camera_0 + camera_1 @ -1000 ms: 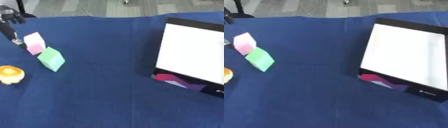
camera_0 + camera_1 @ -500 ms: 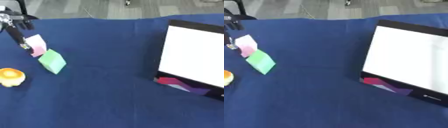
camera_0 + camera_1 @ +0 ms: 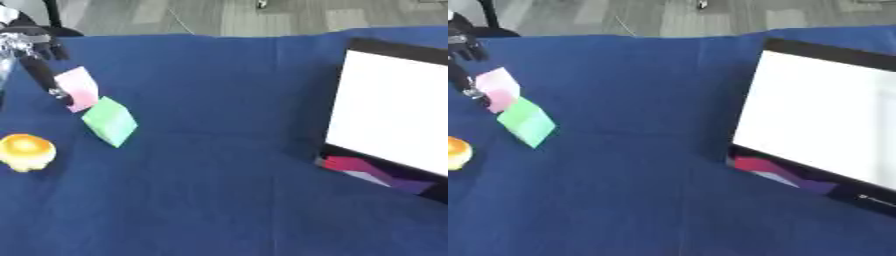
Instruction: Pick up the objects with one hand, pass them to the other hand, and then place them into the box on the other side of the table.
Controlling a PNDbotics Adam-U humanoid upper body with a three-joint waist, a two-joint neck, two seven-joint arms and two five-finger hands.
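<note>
Pink block (image 3: 79,88) lies far left on the blue desk (image 3: 219,150), left hand (image 3: 35,60) close to it with straight fingers, green block (image 3: 110,121) just beside. Right eye view crops the orange object (image 3: 455,152); the box (image 3: 824,120) shows fuller.

Your desk (image 3: 219,190) is covered in a matt dark blue cloth with soft creases running across it. The box (image 3: 394,115) looks like smooth card: a plain white matt inside, a black rim, and printed pink and purple shapes on its near wall. The pink block (image 3: 77,88) and the green block (image 3: 110,121) have flat pastel faces with no shine. The orange object (image 3: 24,150) looks smooth and slightly glossy. Your left hand (image 3: 35,55) shows black parts and silvery metal on its fingers (image 3: 44,80).
</note>
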